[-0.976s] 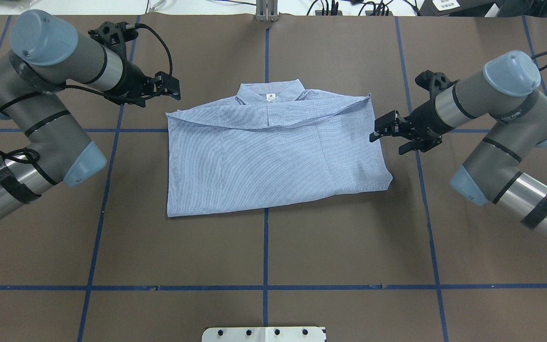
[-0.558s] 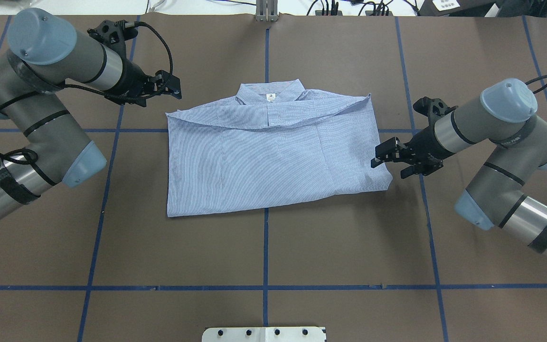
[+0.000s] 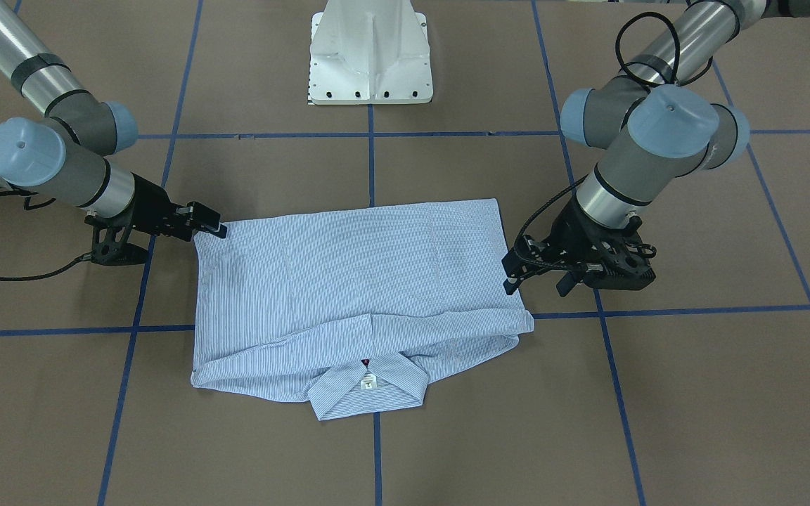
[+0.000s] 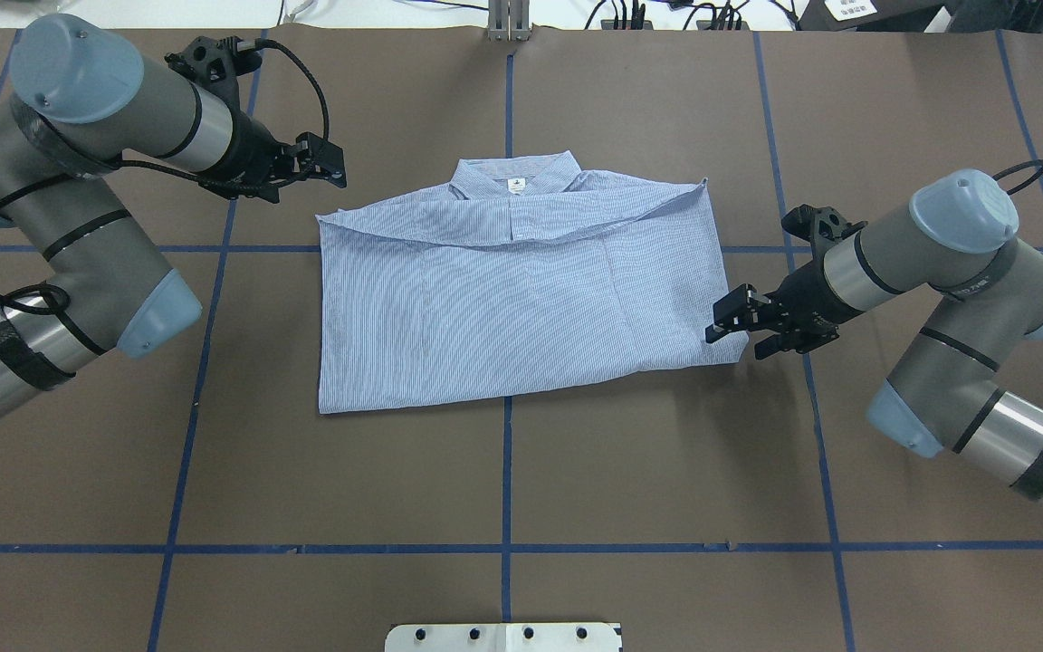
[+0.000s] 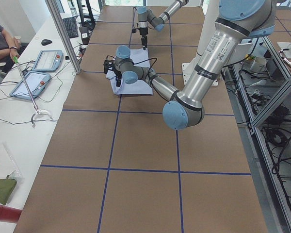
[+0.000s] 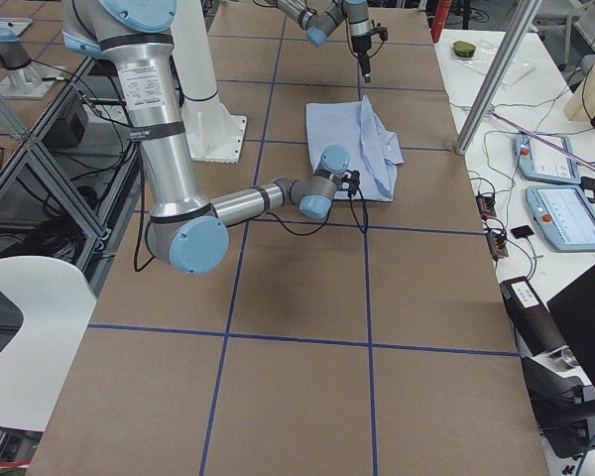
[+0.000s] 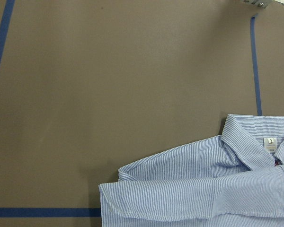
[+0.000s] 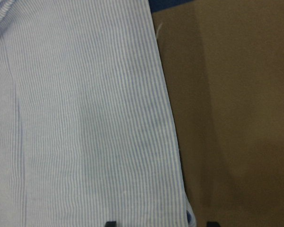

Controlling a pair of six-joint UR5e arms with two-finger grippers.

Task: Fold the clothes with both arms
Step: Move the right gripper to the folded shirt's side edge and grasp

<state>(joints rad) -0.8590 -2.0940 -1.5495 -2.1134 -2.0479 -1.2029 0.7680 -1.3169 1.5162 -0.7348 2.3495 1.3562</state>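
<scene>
The clothes are one blue-and-white striped shirt (image 4: 521, 299) folded into a rectangle mid-table, collar and white neck label (image 4: 515, 186) on the far side. My right gripper (image 4: 728, 326) is open and low at the shirt's near right corner. In the right wrist view its two fingertips (image 8: 110, 223) straddle the shirt's (image 8: 85, 118) edge. In the front-facing view the right gripper (image 3: 208, 223) touches that corner of the shirt (image 3: 356, 281). My left gripper (image 4: 330, 166) hangs open above the table beyond the far left corner, holding nothing. The left wrist view shows that corner of the shirt (image 7: 203, 189) from above.
Blue tape lines (image 4: 506, 471) grid the brown table. The white pedestal base (image 3: 370, 49) stands at the robot's edge. Beside the table, a white bench carries tablets (image 6: 565, 213) and cables, and a person (image 5: 0, 34) sits there.
My right gripper has moved back toward the robot along the shirt's right edge, from the middle down to the near corner. The left arm has hardly moved, and the shirt lies unchanged.
</scene>
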